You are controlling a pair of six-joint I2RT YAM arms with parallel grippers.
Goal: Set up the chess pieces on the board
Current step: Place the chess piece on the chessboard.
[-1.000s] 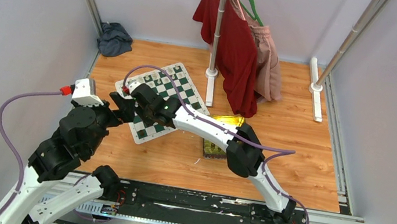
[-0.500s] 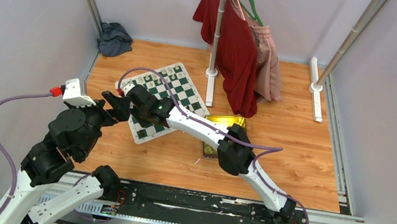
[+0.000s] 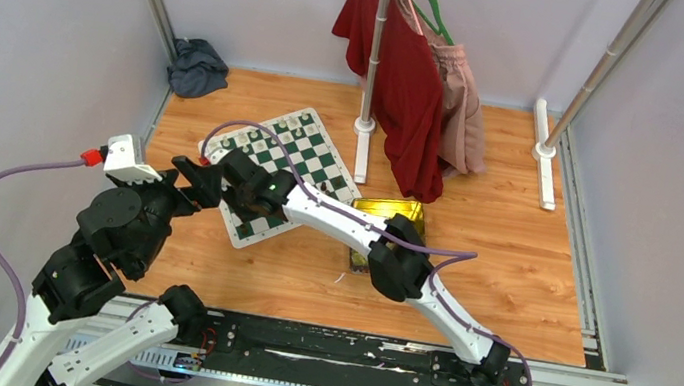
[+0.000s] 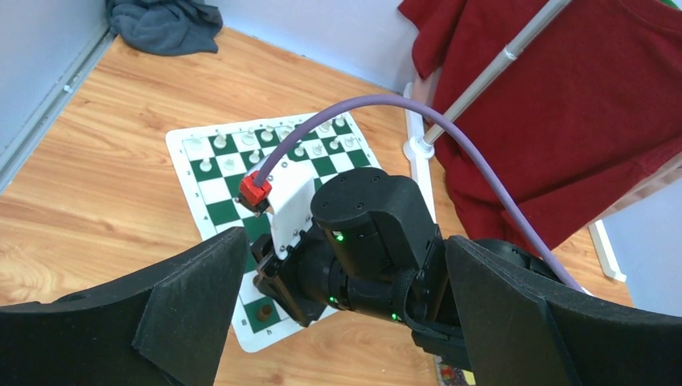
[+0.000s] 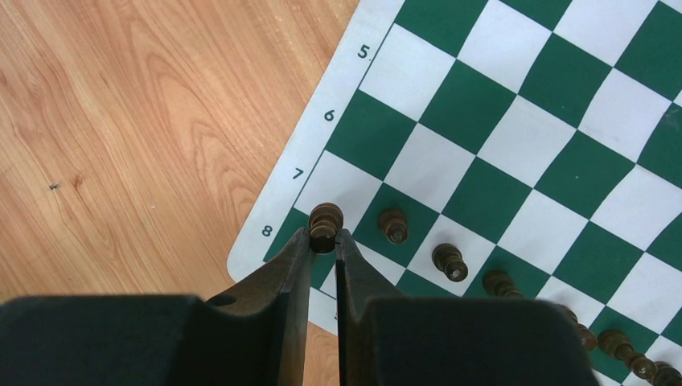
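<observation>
The green and white board (image 3: 308,153) lies tilted on the wooden floor. My right gripper (image 5: 324,239) is shut on a dark brown chess piece (image 5: 326,217) and holds it upright over the corner square of row 8. Several dark brown pieces (image 5: 449,260) stand in a row beside it on the board (image 5: 515,121). Cream-white pieces (image 4: 256,138) stand along the far edge of the board (image 4: 217,189). My left gripper (image 4: 346,245) is open and empty, and hovers above my right wrist. In the top view the right gripper (image 3: 191,172) is at the board's near corner, with the left gripper (image 3: 174,198) close beside it.
A shiny gold tin (image 3: 384,221) sits right of the board, partly under my right arm. A rack pole base (image 3: 365,126) stands at the board's far right corner, with a red garment (image 3: 398,90) hanging above. A grey cloth (image 3: 196,67) lies in the far left corner.
My right gripper has moved down a little with the dark piece, at the board's near corner. My left arm has moved only slightly.
</observation>
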